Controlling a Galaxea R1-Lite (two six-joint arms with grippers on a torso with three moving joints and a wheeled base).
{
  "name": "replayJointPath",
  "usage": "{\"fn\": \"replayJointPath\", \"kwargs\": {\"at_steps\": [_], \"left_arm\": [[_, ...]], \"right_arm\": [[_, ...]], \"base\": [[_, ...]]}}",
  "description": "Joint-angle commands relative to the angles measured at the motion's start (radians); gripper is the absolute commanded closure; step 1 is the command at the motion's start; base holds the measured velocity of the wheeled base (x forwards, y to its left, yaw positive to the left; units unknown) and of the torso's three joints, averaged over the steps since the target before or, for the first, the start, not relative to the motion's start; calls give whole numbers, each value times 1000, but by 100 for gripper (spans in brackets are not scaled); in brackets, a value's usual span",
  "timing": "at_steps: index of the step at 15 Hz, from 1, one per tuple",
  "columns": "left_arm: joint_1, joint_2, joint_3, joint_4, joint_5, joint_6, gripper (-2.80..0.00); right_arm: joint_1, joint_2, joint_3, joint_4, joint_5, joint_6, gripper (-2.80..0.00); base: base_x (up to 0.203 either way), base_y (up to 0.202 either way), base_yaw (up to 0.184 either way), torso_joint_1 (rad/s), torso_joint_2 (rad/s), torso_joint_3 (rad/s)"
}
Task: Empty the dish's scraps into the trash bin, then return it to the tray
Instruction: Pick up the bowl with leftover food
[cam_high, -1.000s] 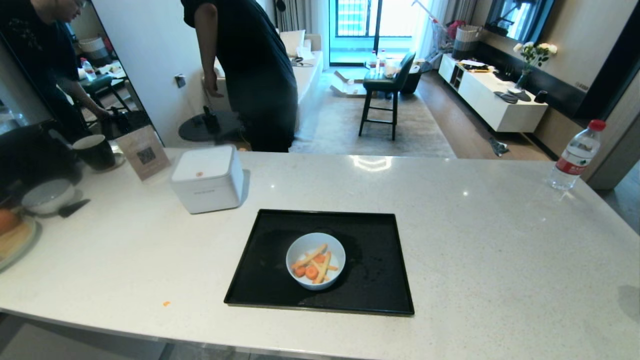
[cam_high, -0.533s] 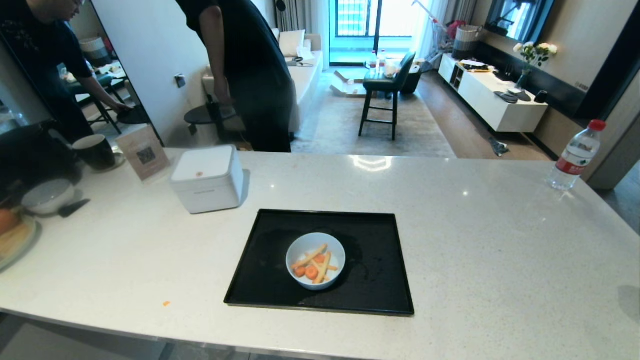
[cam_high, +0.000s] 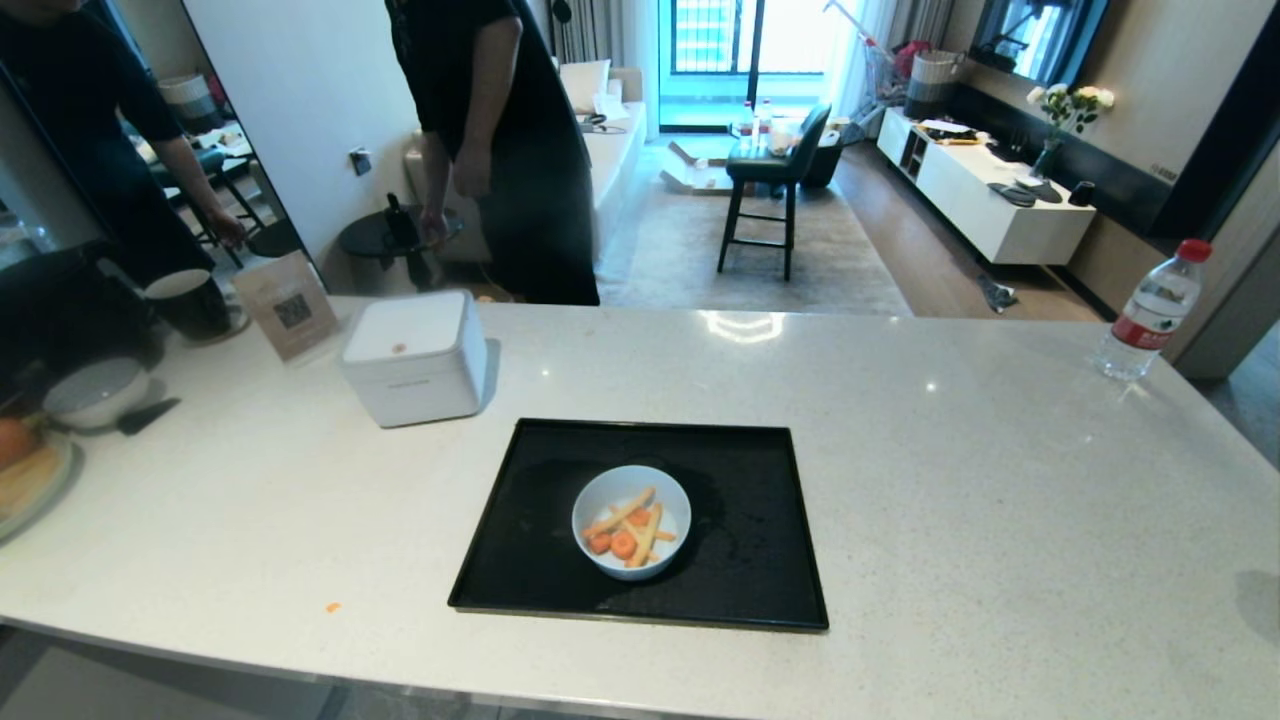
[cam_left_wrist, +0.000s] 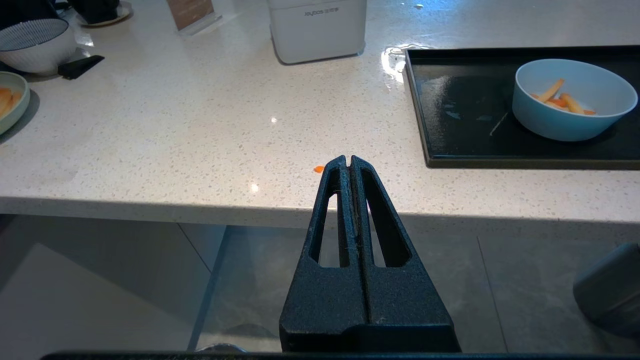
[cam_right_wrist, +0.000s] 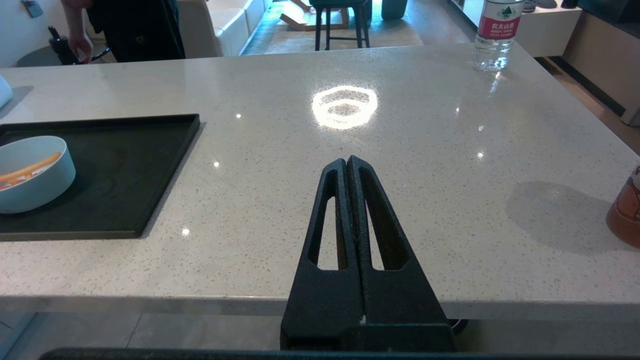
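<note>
pale dish (cam_high: 631, 521) (orange scraps (cam_high: 627, 532) inside)

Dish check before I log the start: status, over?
Left gripper and right gripper shut, empty, parked short of the counter. Dish on tray, scraps inside. Trash bin on the floor.

Glossy speckled stone counter (cam_high: 950, 480); glossy black tray (cam_high: 760, 580); smooth dish (cam_high: 598, 495).

Daylight from the far window (cam_high: 745, 40) glares on the countertop (cam_right_wrist: 345, 107); sharp, with wide-angle bending at edges.
</note>
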Motion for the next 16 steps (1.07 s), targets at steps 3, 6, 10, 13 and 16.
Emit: {"fn": "replayJointPath", "kwargs": {"at_steps": [3, 6, 10, 13, 16], "left_arm": [[0, 0, 0, 0, 0, 0, 0], [0, 0, 0, 0, 0, 0, 0], [0, 0, 0, 0, 0, 0, 0], [0, 0, 0, 0, 0, 0, 0], [0, 0, 0, 0, 0, 0, 0]], "right_arm": [[0, 0, 0, -1, 0, 1, 0], [0, 0, 0, -1, 0, 0, 0], [0, 0, 0, -1, 0, 1, 0], [0, 0, 0, -1, 0, 1, 0], [0, 0, 0, -1, 0, 1, 0]], "base": [[0, 0, 0, 0, 0, 0], [0, 0, 0, 0, 0, 0], [0, 0, 0, 0, 0, 0], [0, 0, 0, 0, 0, 0], [0, 0, 0, 0, 0, 0]]}}
